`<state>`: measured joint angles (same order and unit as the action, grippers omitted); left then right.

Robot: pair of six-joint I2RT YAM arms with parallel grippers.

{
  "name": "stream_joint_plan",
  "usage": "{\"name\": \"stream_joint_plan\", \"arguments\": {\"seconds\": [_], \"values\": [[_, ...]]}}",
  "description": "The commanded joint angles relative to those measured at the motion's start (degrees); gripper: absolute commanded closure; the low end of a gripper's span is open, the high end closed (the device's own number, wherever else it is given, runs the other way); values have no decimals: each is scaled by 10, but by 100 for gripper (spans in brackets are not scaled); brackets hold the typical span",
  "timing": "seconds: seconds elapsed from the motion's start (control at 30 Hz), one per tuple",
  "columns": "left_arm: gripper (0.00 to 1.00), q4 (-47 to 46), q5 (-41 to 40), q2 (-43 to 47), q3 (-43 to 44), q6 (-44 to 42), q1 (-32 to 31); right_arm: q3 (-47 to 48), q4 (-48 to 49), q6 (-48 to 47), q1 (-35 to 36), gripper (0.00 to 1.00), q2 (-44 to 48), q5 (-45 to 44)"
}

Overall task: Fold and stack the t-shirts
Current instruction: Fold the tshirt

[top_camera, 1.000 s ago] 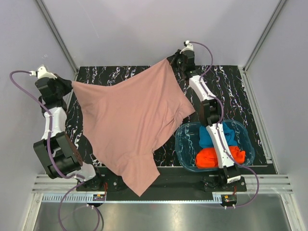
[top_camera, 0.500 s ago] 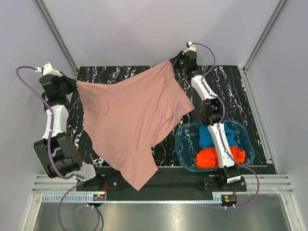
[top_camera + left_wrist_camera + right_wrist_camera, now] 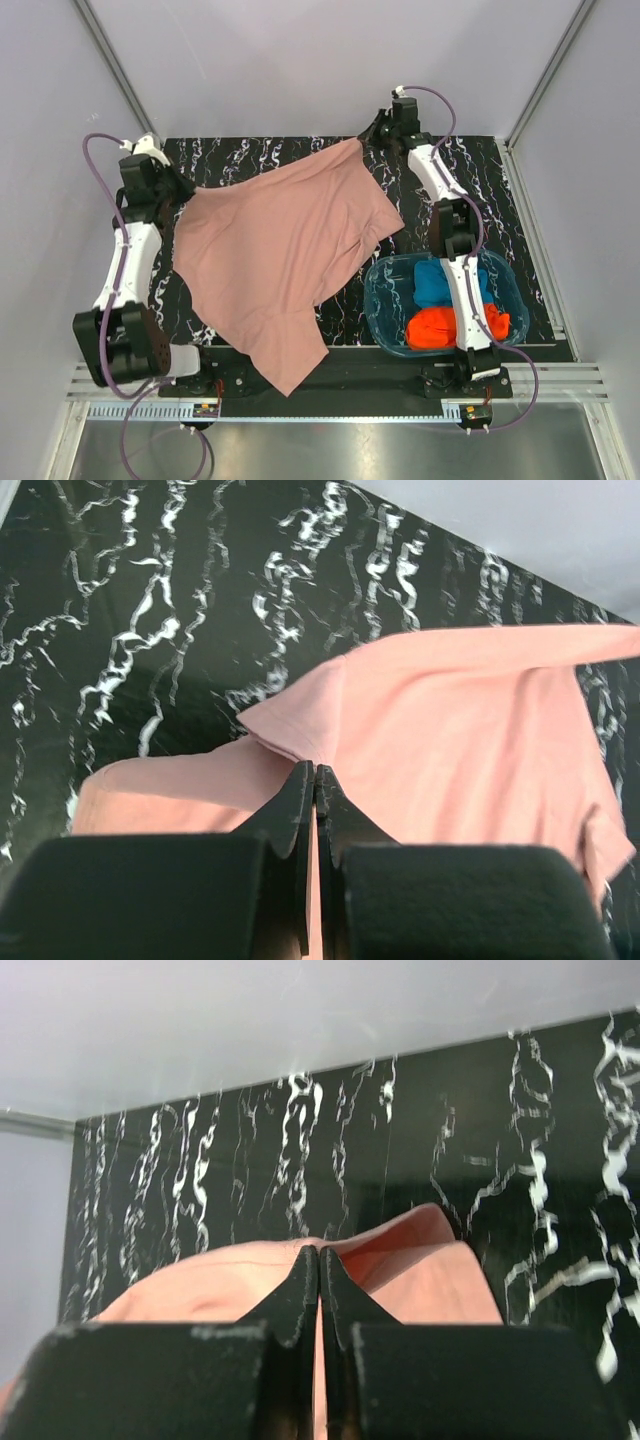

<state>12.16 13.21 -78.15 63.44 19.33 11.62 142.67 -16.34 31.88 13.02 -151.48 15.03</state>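
Observation:
A large dusty-pink t-shirt (image 3: 275, 250) is stretched across the black marbled table (image 3: 500, 190), its lower end hanging over the near edge. My left gripper (image 3: 183, 192) is shut on the shirt's far left corner; in the left wrist view the closed gripper (image 3: 315, 770) pinches a fold of the pink cloth (image 3: 460, 740). My right gripper (image 3: 362, 140) is shut on the far right corner, and the right wrist view shows the gripper (image 3: 319, 1252) clamping the pink hem (image 3: 420, 1270). A blue t-shirt (image 3: 440, 283) and an orange-red t-shirt (image 3: 432, 330) lie in the tub.
A translucent blue plastic tub (image 3: 378, 300) stands at the near right, under my right arm. Grey walls and metal frame rails enclose the table on three sides. A metal shelf runs along the near edge.
Both grippers have moved: the left one rightward and toward the table, the right one slightly toward the near edge. The pink shirt has lowered and now lies flatter with its left corner over the table.

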Motion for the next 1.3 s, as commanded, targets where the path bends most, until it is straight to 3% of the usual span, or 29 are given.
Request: {"name": "stream_joint_plan", "arguments": {"seconds": [0.0,0.4,0.57,1.27], "values": [[100,35,-28,69,-13,-11,-21,-1,-94,8,-21,98,72,39],[100,147,-32,207,-112,9,-59,-39,-235,-24,-39,95,107,97],[100,152,-18,254,-158,36,-63,-101,-225,-28,-43,95,135,94],[100,279,-51,280,-169,49,-63,-104,-280,-59,-59,88,116,86]]}}
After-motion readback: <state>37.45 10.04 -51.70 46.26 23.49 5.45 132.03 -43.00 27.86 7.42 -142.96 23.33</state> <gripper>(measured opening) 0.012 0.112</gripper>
